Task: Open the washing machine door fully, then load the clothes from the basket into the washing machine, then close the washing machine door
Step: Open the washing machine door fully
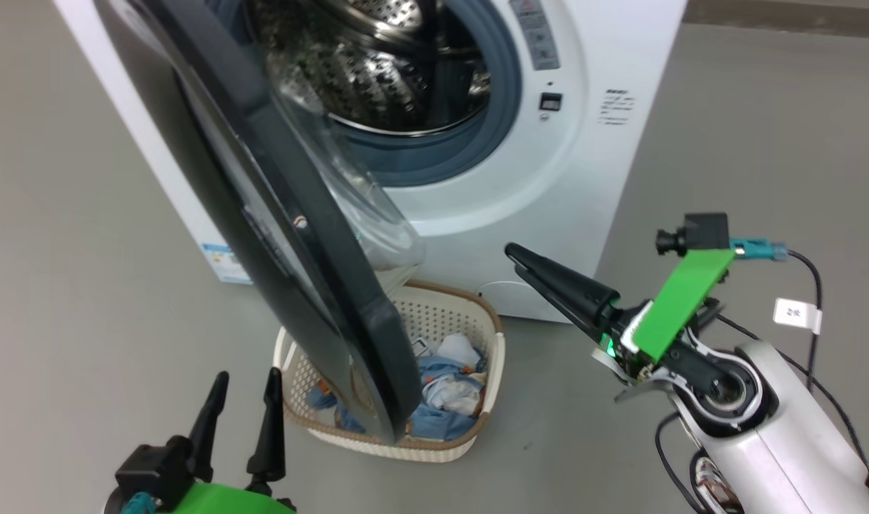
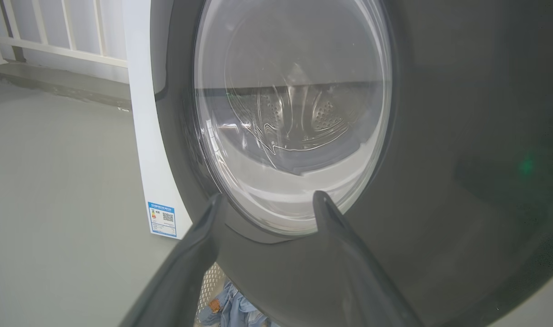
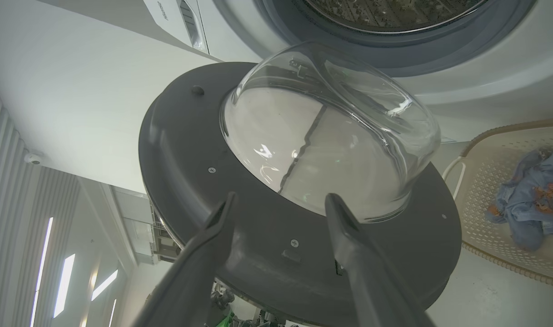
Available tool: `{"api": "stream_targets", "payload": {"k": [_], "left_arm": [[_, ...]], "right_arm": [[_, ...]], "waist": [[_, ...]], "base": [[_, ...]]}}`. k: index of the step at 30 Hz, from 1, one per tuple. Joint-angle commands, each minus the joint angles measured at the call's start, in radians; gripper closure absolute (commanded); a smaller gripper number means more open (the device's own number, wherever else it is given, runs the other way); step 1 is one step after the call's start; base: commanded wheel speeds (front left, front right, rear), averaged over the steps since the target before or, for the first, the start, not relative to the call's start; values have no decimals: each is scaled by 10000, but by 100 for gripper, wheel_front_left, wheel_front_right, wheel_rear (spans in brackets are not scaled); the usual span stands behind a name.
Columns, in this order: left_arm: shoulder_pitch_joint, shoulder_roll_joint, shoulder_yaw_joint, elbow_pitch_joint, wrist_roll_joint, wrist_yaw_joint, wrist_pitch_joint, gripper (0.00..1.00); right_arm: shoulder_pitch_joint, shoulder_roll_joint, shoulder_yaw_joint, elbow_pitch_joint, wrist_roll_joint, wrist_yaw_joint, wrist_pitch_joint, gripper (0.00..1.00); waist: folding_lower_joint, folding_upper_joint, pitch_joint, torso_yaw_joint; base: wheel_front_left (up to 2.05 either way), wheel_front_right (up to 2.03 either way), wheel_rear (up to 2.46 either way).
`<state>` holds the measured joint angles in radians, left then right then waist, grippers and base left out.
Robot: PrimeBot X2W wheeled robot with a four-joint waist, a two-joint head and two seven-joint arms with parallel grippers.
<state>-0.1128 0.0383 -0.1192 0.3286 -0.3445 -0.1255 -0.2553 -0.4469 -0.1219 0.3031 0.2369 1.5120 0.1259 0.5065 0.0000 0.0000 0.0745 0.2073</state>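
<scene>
The washing machine stands with its steel drum exposed. The washing machine door is swung partway out, its black rim hanging over the basket. Light-blue clothes lie in the basket. My left gripper is open on the door's outer side, its fingers facing the glass in the left wrist view. My right gripper is to the right of the door; in the right wrist view it is open and empty, pointing at the door's inner face and glass bowl.
Grey floor surrounds the machine. A blue label sits low on the machine's front corner. A white railing runs along the back wall to the left. The basket with clothes sits below the door's edge.
</scene>
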Motion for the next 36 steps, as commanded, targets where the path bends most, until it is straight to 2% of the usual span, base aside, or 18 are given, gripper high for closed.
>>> {"api": "stream_targets", "payload": {"k": [1, 10, 27, 32, 36], "left_arm": [[-83, 179, 349, -167, 56, -49, -65, 0], [206, 449, 680, -184, 11, -50, -65, 0], [609, 531, 1178, -373, 49, -51, -65, 0], [647, 513, 1249, -402, 75, -51, -65, 0], [671, 489, 1314, -423, 91, -51, -65, 0]], "right_arm": [[3, 23, 114, -333, -142, 48, -88, 0], [673, -737, 761, -542, -679, 48, -2050, 0], [1132, -2861, 2308, -54, -1439, 48, -7175, 0], [1305, -3255, 2694, 572, -2361, 48, -7659, 0], [1603, -2982, 1964, 962, -3722, 48, -7677, 0]], "waist": [[0, 0, -176, -208], [0, 0, -563, -832], [0, 0, -689, -1489], [0, 0, -708, -1592], [0, 0, -703, -1674]], "base": [[0, 0, 0], [0, 0, 0], [0, 0, 0], [0, 0, 0], [0, 0, 0]]}}
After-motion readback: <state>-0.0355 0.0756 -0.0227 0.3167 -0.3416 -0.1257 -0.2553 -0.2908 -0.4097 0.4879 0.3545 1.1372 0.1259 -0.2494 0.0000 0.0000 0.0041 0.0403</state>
